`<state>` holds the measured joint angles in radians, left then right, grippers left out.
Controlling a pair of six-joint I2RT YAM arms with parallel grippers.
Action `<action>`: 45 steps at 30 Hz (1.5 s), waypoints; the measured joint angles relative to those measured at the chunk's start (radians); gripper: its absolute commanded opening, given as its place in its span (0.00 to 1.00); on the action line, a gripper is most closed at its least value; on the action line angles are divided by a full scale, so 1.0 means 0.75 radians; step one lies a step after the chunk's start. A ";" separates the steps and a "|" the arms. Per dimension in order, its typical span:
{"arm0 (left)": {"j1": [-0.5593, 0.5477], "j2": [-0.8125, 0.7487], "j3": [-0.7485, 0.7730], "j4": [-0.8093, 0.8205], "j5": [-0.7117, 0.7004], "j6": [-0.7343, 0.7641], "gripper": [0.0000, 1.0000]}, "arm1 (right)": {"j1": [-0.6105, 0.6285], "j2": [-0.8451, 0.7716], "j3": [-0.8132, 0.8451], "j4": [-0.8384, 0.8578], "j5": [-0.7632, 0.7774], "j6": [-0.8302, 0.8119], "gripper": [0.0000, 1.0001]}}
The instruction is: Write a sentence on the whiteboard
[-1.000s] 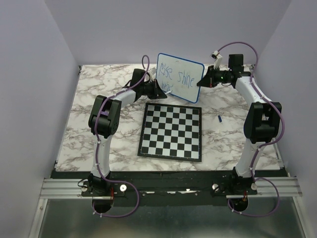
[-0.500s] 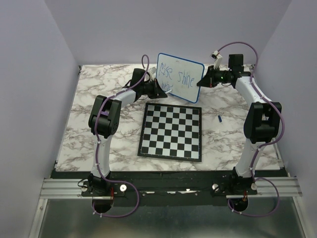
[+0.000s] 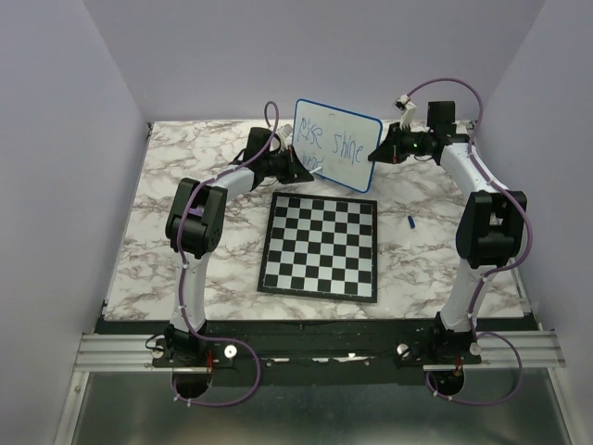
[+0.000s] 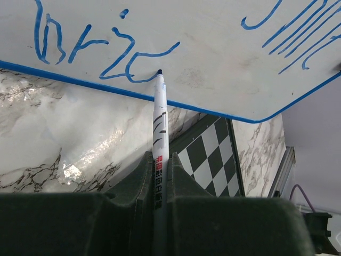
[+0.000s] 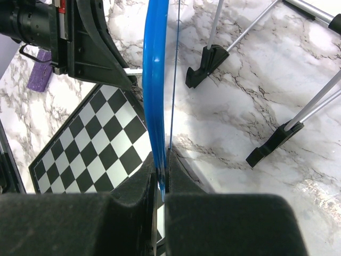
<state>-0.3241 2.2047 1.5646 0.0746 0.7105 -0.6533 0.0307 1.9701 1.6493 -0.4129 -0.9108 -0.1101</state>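
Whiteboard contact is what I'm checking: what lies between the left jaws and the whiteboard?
Only a marker: the left gripper holds it in shut jaws, tip on the whiteboard. The left wrist view shows it.

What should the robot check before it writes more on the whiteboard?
1. The marker is clamped in the left gripper: ok.
2. Marker tip touches the whiteboard: ok, it sits at the end of a blue stroke.
3. The right gripper is shut on the whiteboard's blue edge: ok.
4. Bare white space beside the tip for more of the sentence: ok.
5. Ink flowing well: cannot tell.
6. The chessboard is out of the way: ok, it lies flat in front, untouched.
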 measured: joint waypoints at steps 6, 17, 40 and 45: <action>0.000 -0.005 0.000 0.018 -0.010 -0.007 0.00 | 0.000 0.000 0.000 0.000 -0.001 0.001 0.00; 0.003 -0.008 0.000 0.038 -0.026 -0.014 0.00 | 0.000 0.000 0.000 0.000 -0.001 0.001 0.00; 0.003 -0.008 0.001 -0.079 -0.023 0.053 0.00 | 0.000 0.000 0.000 0.000 -0.001 0.001 0.00; 0.003 -0.001 0.020 -0.135 -0.023 0.082 0.00 | 0.000 0.000 0.000 0.000 -0.001 0.001 0.00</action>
<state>-0.3218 2.2044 1.5795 -0.0265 0.6933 -0.5919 0.0307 1.9701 1.6493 -0.4129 -0.9115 -0.1093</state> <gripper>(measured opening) 0.152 0.107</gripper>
